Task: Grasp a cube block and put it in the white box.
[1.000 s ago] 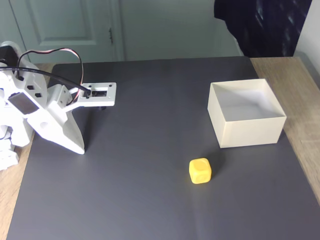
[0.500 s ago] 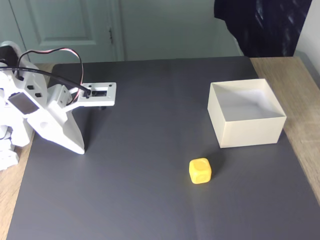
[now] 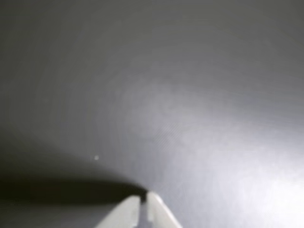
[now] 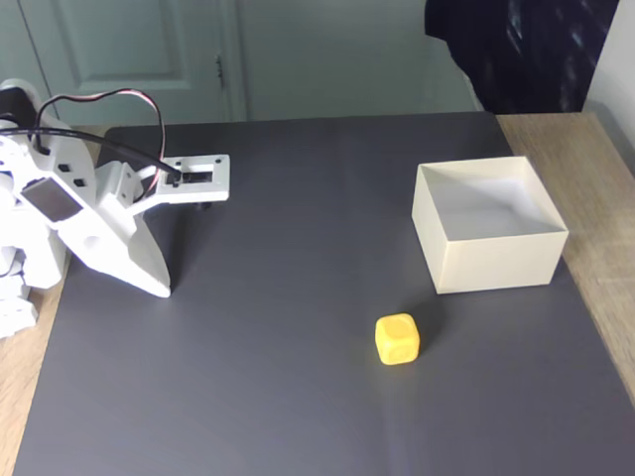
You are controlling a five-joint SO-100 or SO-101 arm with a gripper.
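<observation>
The cube block (image 4: 397, 338), small and bright yellow, lies on the dark mat in the fixed view, just in front of the white box's near left corner. The white box (image 4: 496, 263) stands open-topped at the right and holds nothing. My gripper (image 4: 157, 289) is far off at the mat's left edge, its white fingers pointing down at the mat. In the wrist view the gripper (image 3: 143, 198) has both fingertips pressed together over bare mat, holding nothing.
A dark grey mat (image 4: 298, 198) covers most of the wooden table (image 4: 595, 198). A black cable (image 4: 99, 99) loops over the arm at the left. A dark cloth (image 4: 516, 50) hangs behind the table at the back right.
The arm has shifted slightly toward the back of the mat. The cube and the box have not moved.
</observation>
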